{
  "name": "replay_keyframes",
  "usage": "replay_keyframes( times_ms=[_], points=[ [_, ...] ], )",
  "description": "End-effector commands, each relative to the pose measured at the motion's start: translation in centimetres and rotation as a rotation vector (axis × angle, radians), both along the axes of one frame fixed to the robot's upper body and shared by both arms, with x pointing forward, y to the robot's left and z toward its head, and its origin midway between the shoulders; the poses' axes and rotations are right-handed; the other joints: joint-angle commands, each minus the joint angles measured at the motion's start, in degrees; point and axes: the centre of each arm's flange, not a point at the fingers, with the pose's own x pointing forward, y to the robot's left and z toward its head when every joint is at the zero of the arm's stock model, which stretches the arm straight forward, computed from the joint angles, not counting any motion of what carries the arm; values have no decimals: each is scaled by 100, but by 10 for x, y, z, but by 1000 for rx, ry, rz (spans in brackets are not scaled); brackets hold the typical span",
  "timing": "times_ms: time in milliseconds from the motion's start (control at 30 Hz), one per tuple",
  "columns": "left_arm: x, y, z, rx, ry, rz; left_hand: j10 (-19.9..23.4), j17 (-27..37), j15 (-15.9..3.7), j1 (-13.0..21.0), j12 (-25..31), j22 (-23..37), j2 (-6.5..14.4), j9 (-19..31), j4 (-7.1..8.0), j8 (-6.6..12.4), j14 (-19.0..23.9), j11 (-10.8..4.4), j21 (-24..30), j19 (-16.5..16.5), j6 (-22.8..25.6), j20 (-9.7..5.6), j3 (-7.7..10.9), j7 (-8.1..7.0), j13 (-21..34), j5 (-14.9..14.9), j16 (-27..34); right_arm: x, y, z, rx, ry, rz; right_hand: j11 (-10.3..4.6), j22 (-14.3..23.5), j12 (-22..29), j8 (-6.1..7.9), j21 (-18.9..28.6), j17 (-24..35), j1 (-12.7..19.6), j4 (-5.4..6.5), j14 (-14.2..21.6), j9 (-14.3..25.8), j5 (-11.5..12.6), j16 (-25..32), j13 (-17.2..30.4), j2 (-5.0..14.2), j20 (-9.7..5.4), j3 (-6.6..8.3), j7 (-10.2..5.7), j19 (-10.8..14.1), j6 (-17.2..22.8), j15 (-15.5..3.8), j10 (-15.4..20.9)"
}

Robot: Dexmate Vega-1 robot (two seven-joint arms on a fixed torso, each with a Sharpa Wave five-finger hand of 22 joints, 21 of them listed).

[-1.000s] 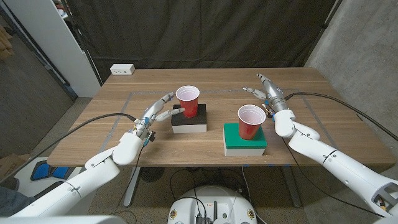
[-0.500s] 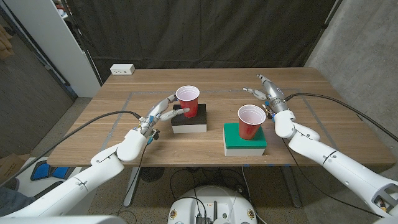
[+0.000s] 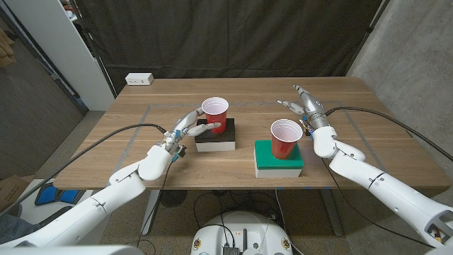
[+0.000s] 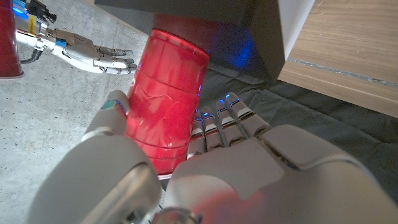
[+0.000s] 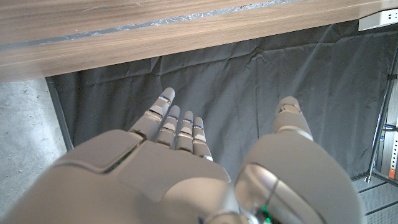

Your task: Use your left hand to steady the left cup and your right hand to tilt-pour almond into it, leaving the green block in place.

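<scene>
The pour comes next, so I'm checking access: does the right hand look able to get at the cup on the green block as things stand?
Probably yes. The right hand is open beside the right cup on the green block, with nothing between them.

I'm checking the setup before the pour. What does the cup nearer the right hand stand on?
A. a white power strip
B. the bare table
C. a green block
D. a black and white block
C: in the head view the right cup stands on the green block, beside the open right hand.
</scene>
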Motion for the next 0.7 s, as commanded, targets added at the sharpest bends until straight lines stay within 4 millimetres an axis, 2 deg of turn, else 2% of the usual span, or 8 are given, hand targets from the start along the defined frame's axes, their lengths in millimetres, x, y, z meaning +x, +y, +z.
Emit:
replay_keyframes(
  times_ms=[33,133,200,267,333,500,700],
  points=[
    [6,-7,-3,-10,20,-20,107,18,-198,88,21,9,15,19,-2,40,81,20,21,77,50,-227,14,0,23,29,29,-2,0,-2,-6,13,10,-9,29,25,3,33,-8,-26,0,44,10,-2,42,15,20,-2,-26,17,65,10,-20,12],
    [7,-7,-4,-23,19,-29,181,17,-222,134,32,9,28,19,-1,52,166,-9,38,159,134,-214,16,9,22,31,43,-2,1,-2,-8,12,12,-21,29,26,5,33,-9,-26,-1,43,10,-1,42,15,21,2,-26,17,69,16,-20,15],
    [7,-8,-5,-38,17,-40,330,14,-274,211,62,7,49,20,-1,71,275,-6,55,275,264,-289,19,5,21,34,51,-3,1,-1,-9,10,13,-20,29,27,5,35,-10,-26,-1,43,10,-1,41,15,22,3,-27,16,76,17,-20,19],
    [7,-8,-6,-49,17,-47,528,9,-307,345,94,3,90,20,-8,97,450,-100,80,443,449,-370,32,48,19,40,68,-4,1,-1,-10,8,13,-20,29,27,7,35,-11,-25,-1,43,10,0,41,15,24,6,-27,13,79,21,-9,22],
    [6,-9,-7,-63,15,-56,620,5,-342,443,100,1,120,18,-14,102,582,-110,93,547,539,-412,45,51,17,43,84,-4,1,0,-10,5,12,-19,29,26,5,34,-12,-25,-2,41,9,0,40,15,25,6,-27,16,78,19,-13,21],
    [6,-8,-10,-93,6,-64,867,1,-364,722,117,1,227,16,-23,120,832,-116,110,760,795,-419,90,63,14,51,93,-5,2,-1,-10,6,12,-21,29,28,6,31,-15,-25,-3,43,9,2,40,15,27,-1,-29,22,78,22,-6,30],
    [4,-5,-11,-128,-2,-67,985,0,-373,829,127,2,263,15,-20,123,929,-83,115,844,906,-424,94,92,14,47,94,-6,1,-1,-11,8,7,-18,29,27,8,27,-18,-29,-2,42,9,2,40,15,28,13,-32,21,73,30,-3,33]
  ],
)
